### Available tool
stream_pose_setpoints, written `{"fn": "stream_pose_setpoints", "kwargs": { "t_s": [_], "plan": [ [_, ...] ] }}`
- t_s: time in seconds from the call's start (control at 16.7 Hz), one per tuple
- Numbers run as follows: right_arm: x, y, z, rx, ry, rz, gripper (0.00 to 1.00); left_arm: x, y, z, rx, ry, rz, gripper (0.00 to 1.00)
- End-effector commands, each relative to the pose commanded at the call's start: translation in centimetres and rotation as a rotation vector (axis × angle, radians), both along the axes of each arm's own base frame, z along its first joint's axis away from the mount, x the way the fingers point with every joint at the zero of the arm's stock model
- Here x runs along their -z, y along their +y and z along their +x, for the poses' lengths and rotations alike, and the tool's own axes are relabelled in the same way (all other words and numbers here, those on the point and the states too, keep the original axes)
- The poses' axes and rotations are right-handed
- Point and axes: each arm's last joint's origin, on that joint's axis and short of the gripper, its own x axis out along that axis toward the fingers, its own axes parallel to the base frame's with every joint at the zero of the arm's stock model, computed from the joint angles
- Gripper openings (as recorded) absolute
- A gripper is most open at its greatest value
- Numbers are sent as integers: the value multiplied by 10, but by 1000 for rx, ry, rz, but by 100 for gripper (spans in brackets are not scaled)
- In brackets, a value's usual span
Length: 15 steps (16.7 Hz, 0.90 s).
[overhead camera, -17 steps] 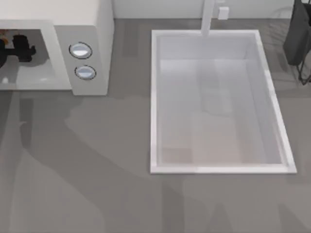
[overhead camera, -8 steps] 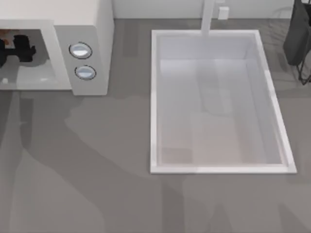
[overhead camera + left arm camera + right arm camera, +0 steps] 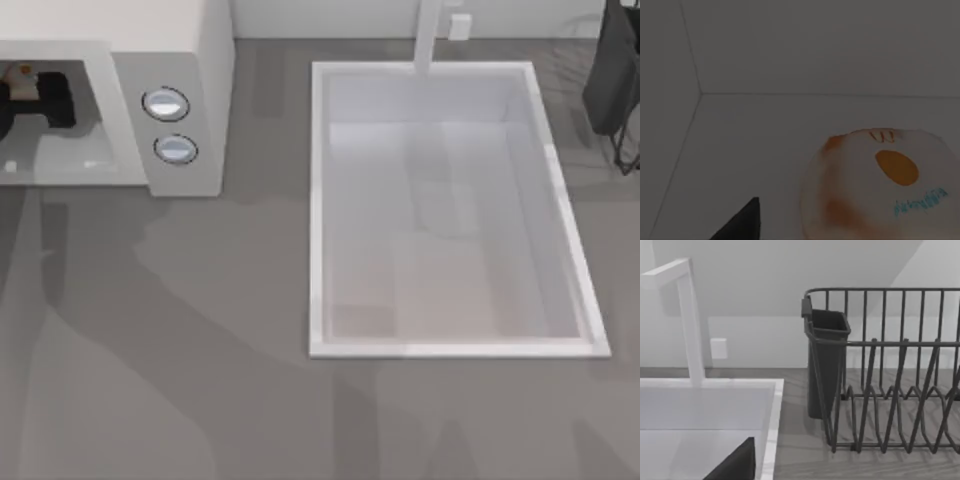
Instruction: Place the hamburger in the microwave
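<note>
Left tool (image 3: 40, 95), black, sits inside the boxy off-white microwave (image 3: 190, 60) at ten o'clock; its spread I cannot tell. Cream, orange-patched round hamburger (image 3: 880, 190) lies on the cavity floor, bearing unreadable blue writing.

**Sink, faucet and rack on the grey bench**

You see a white sink basin (image 3: 450, 210) sunk into the grey bench (image 3: 180, 350), right of centre. A white faucet (image 3: 690, 320) rises at its far rim. A dark wire dish rack (image 3: 900, 390) with a cutlery cup (image 3: 825, 365) stands beside it.
</note>
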Motion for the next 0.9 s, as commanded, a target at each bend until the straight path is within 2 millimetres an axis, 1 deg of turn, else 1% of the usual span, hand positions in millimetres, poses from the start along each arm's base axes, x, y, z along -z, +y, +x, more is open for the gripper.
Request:
{"fn": "stream_pose_setpoints", "kwargs": {
  "t_s": [0.06, 0.12, 0.24, 0.3, 0.36, 0.48, 0.6, 0.72, 0.9],
  "plan": [
    [0, 0, 0, 0, 0, 0, 100, 0, 0, 0, 0, 0, 0, 100],
    [0, 0, 0, 0, 0, 0, 100, -9, 8, -29, -24, 1, -1, 100],
    [0, 0, 0, 0, 0, 0, 100, -10, 8, -32, -24, -2, -1, 100],
    [0, 0, 0, 0, 0, 0, 100, -11, 10, -36, -24, -8, 0, 100],
    [0, 0, 0, 0, 0, 0, 100, -13, 11, -42, -25, -14, 1, 100],
    [0, 0, 0, 0, 0, 0, 100, -14, 15, -61, -28, -19, 2, 100],
    [0, 0, 0, 0, 0, 0, 100, -10, 18, -88, -30, -6, 0, 100],
    [0, 0, 0, 0, 0, 0, 100, -6, 19, -121, -29, 11, -3, 100],
    [0, 0, 0, 0, 0, 0, 100, -5, 16, -173, -25, 23, -5, 100]
  ]
}}
